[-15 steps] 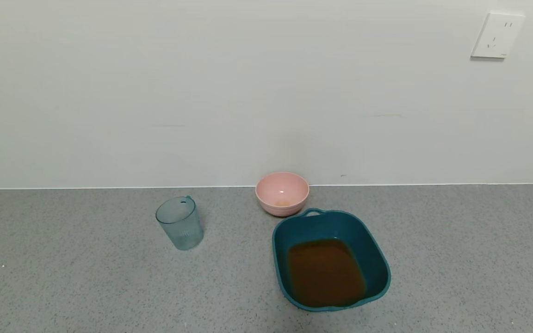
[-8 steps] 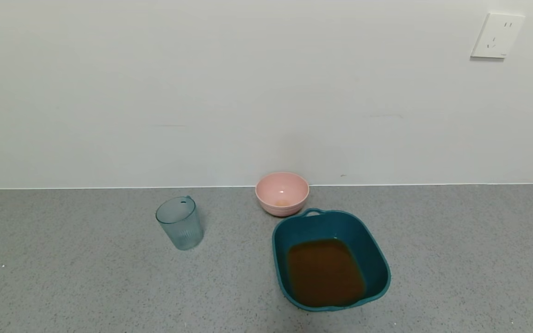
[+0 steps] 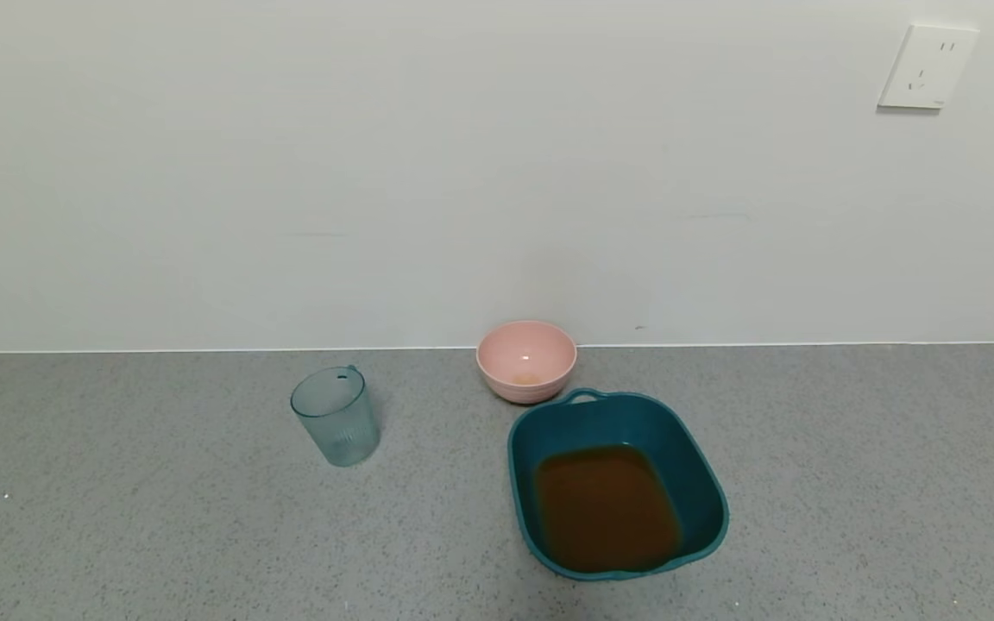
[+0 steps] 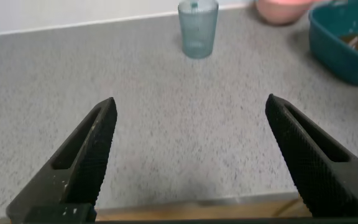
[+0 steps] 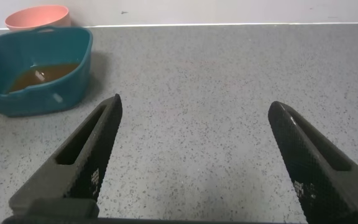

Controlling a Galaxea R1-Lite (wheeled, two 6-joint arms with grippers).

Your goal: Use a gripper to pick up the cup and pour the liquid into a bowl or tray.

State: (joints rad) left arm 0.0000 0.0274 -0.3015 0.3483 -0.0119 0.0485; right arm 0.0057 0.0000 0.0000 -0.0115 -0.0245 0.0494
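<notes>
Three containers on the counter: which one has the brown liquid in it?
The teal basin, nearest the robot, holds the brown liquid. The clear cup looks empty, and the pink bowl by the wall shows only a faint trace at its bottom.

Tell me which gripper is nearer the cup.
Left. The left gripper is open, facing the cup across bare counter. The right gripper, open too, sits to the right of the basin, with no cup in its view.
</notes>
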